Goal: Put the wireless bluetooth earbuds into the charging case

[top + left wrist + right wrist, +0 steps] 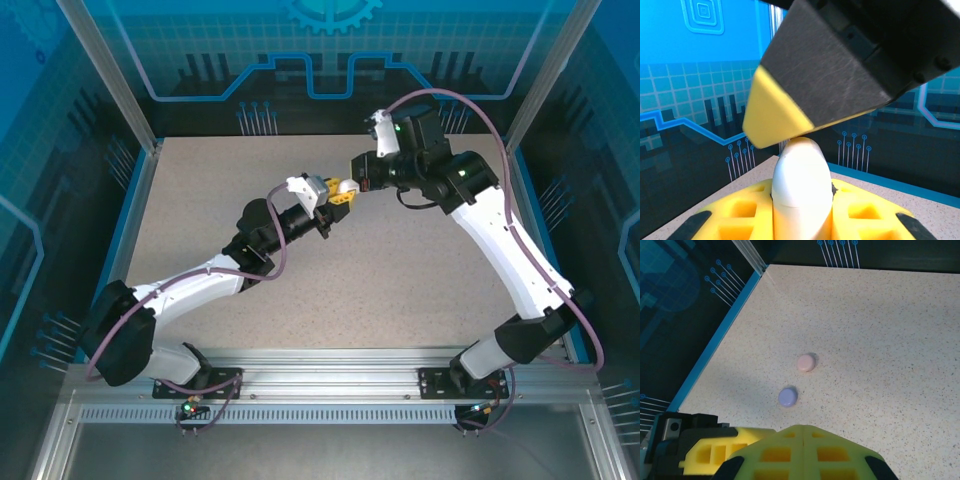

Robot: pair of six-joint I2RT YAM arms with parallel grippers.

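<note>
L jaws clamped on white case, R jaws closed, tip at its top, mid-air over table

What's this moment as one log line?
left gripper: shut on white case | right gripper: shut, tip at it | table: pink case, purple case

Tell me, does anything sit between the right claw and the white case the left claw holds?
Nothing visible does. The left gripper is shut on the white case. The right gripper hangs with its yellow tip right above the case's top, too close to tell whether they touch.
</note>
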